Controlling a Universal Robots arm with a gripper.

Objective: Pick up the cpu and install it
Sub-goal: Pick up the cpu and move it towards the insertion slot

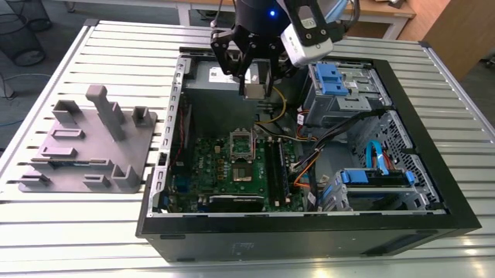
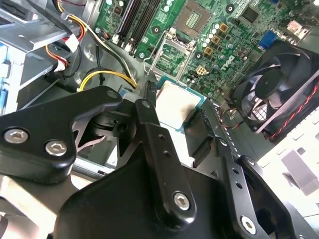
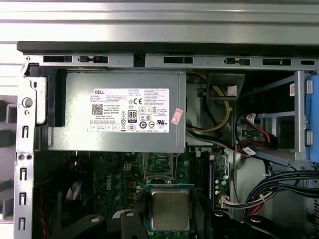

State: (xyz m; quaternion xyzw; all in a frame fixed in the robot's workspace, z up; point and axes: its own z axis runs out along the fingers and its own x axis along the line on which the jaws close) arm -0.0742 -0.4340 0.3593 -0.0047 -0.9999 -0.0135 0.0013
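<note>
The gripper [image 1: 254,81] hung above the open computer case [image 1: 309,234], which lay on its side on the slatted metal table [image 1: 77,231]. In the exterior view it stood near twelve o'clock of the case's opening. Its black fingers [image 2: 149,129] were closed on the cpu [image 2: 177,102], pinching the small square chip by two opposite edges with its pale metal top in plain sight. In the first wrist view the cpu [image 3: 170,209] showed between the two finger links, its green border visible around the silver lid. It was in the air, clear of the board below.

The green motherboard [image 1: 224,174] lay flat on the case floor. In the exterior view its socket [image 1: 242,146] sat at about six o'clock from the gripper, well apart from the held chip. In the second wrist view the socket [image 2: 197,17] was bare, and its metal frame [image 2: 172,52] stood between it and the cpu. Long black memory slots [image 1: 275,168] lay just beside the socket at its three o'clock in the exterior view.

The grey power supply [image 3: 119,84] filled the case corner under the arm, with yellow cables [image 2: 107,74] running beside it. A black fan [image 2: 279,89] with red wires sat at the case wall. A blue drive caddy [image 1: 328,75] stood at three o'clock of the gripper in the exterior view. The grey plastic fixture [image 1: 85,150] rested on the table at nine o'clock of the case, apart from it.
</note>
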